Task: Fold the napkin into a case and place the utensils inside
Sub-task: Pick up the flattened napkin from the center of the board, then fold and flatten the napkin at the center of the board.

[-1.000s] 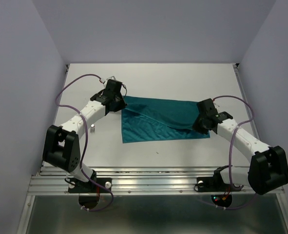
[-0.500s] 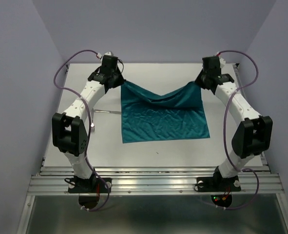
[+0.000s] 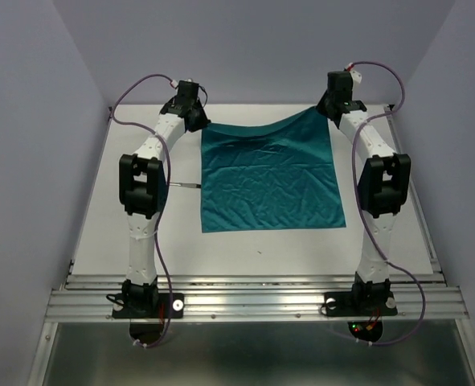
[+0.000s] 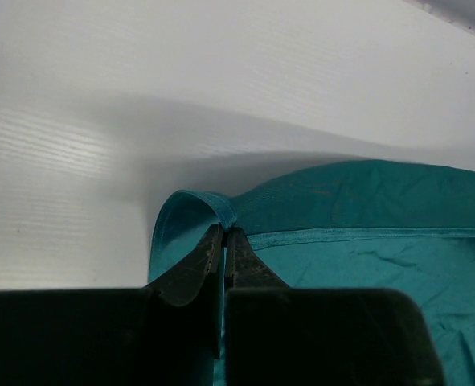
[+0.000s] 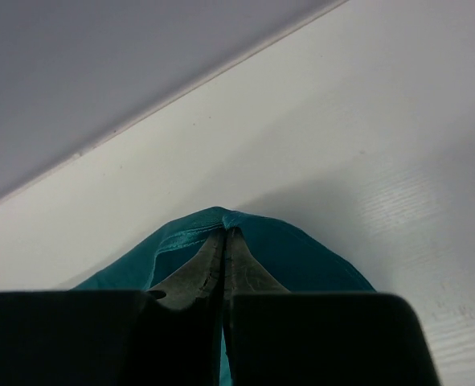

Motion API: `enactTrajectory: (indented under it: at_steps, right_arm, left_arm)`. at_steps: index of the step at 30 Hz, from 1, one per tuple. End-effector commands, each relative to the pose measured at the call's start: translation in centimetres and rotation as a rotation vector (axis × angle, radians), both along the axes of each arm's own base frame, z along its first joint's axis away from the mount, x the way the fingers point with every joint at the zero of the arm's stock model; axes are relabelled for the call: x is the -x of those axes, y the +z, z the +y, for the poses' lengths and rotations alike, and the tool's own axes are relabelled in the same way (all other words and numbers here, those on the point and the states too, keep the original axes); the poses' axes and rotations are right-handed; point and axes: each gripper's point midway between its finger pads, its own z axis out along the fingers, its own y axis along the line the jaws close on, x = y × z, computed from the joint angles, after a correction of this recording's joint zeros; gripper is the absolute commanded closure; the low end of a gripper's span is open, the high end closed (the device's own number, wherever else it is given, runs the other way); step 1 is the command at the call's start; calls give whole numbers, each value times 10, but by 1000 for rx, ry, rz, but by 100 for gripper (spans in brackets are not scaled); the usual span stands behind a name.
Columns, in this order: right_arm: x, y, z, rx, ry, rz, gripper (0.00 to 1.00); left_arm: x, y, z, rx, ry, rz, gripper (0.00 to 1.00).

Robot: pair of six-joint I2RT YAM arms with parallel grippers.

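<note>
**Top view.** Your left hand [image 3: 194, 122] sits at the far left of the counter [image 3: 261, 249] and your right hand [image 3: 332, 107] at the far right, both arms stretched long. The napkin [image 3: 269, 181] lies opened out mid-counter, roughly square and wrinkled, with its near edge flat. Each hand is at one far corner, and the far edge dips in the middle between them. One utensil [image 3: 185, 185], slim and silver, lies on the counter with its tip just beside the napkin's left edge. It is too small to tell which piece it is.

**Left wrist view.** The fingers [image 4: 195, 272] are pressed together and clamped on a hemmed corner of the napkin [image 4: 366, 241]. The corner curls over the tips in a small loop. The rest of the cloth runs off to the right, throwing a soft shadow on the counter [image 4: 100, 121].

**Right wrist view.** The fingers [image 5: 249, 277] are together and pinched on the napkin [image 5: 293, 253] at its corner. The cloth peaks at the tips and drapes down either side. There is bare counter [image 5: 382, 121] beyond, and the wall [image 5: 100, 64] rises at the top left.
</note>
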Motion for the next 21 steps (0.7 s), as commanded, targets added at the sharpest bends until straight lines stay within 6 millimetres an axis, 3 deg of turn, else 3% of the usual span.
enactTrajectory:
  at_steps: [1, 4, 7, 8, 9, 10, 11, 12, 13, 14, 15, 16, 18, 19, 20, 21]
  right_arm:
    - [-31, 41, -3, -6, 18, -152, 99]
    - [-36, 26, 0, -10, 31, -132, 99]
    - [-26, 11, -5, -17, 24, -90, 99]
    - [-18, 20, -6, -19, 24, -97, 99]
    - [-6, -1, -13, -14, 11, -44, 99]
    - [3, -5, -14, -13, 10, -27, 99]
    - [12, -9, -20, -19, -4, -9, 99]
    - [26, 6, -21, -25, -5, -25, 99]
    - [36, 3, -29, -31, -18, -11, 99]
    - [57, -26, -36, -37, -36, 59, 99]
    - [69, -31, -37, -38, -38, 76, 99]
    - [94, -40, -41, -28, -48, 109, 99]
    - [117, -49, -49, -16, -64, 140, 99]
    - [130, -39, -49, -17, -62, 126, 99]
    - [140, -44, -49, -22, -65, 138, 99]
    - [160, -64, -49, -24, -68, 189, 99]
  left_arm:
    - [-20, 37, 0, 17, -52, -93, 100]
    - [-25, 32, 0, 22, -67, -89, 100]
    - [-17, 30, -2, 25, -100, -72, 100]
    - [-11, 37, -5, 35, -116, -73, 100]
    - [0, 23, -3, 31, -122, -32, 100]
    - [7, 22, -3, 30, -129, -22, 100]
    - [16, 36, -2, 32, -132, -41, 100]
    - [24, 34, -1, 30, -133, -29, 100]
    - [42, 14, 0, 19, -137, 24, 100]
    - [52, 30, 1, 27, -137, -4, 100]
    - [61, 28, 0, 29, -139, 4, 100]
    - [82, 20, 0, 27, -144, 29, 100]
    - [101, 15, -1, 20, -135, 39, 100]
    - [120, -3, 1, 6, -135, 87, 100]
    - [132, 7, -3, 0, -140, 64, 100]
    - [149, -11, -2, -12, -139, 105, 100]
